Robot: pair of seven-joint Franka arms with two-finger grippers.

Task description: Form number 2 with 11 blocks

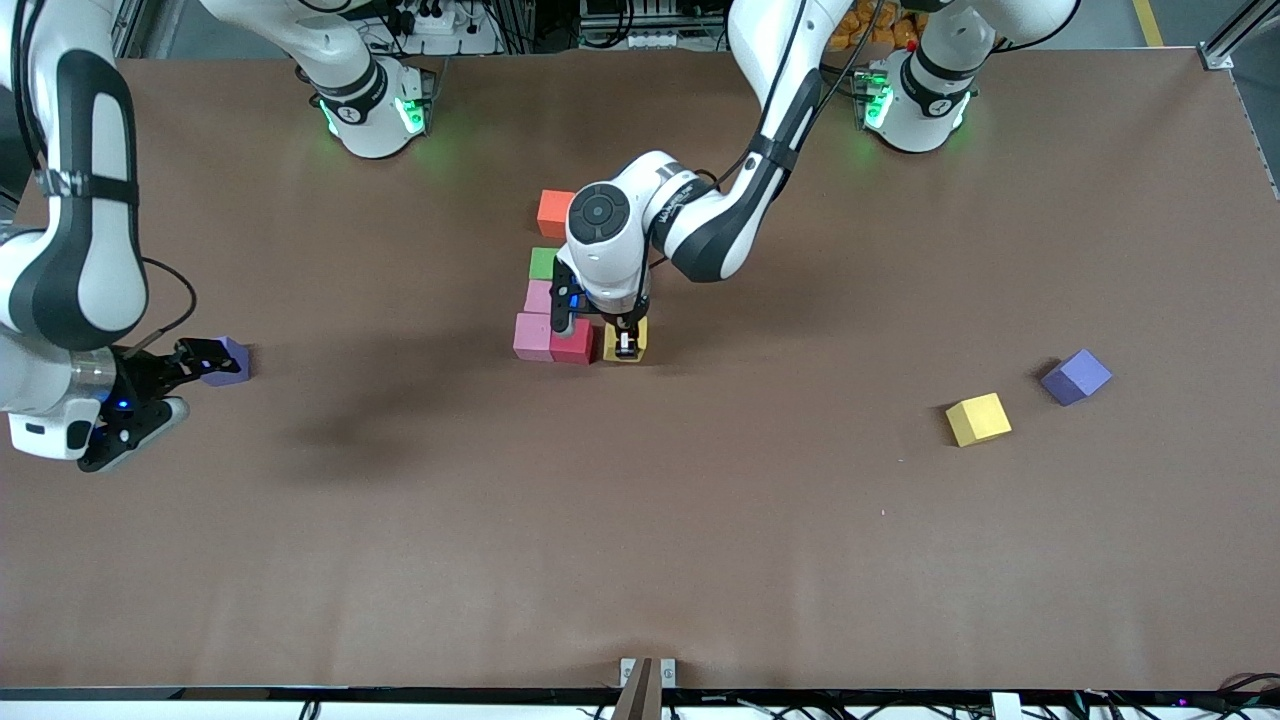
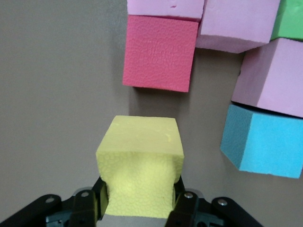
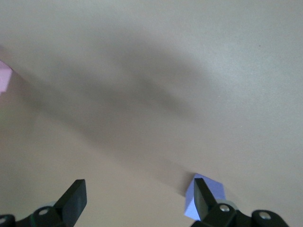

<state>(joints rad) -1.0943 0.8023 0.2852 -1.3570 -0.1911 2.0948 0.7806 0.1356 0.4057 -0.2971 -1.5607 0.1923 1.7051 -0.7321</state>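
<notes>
Beside crimson block (image 1: 573, 342), left gripper (image 1: 626, 344) clamping yellow block (image 2: 140, 165)

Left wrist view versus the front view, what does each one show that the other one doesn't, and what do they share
Only the left wrist view shows a light blue cube, which the arm hides from the front camera.

Only the front view shows the orange cube, a loose yellow cube and a purple cube toward the left arm's end of the table, and the open right gripper moving high above the table near another purple cube.

Both show the left gripper shut on a yellow cube beside the crimson cube, plus pink cubes and the green cube.
</notes>
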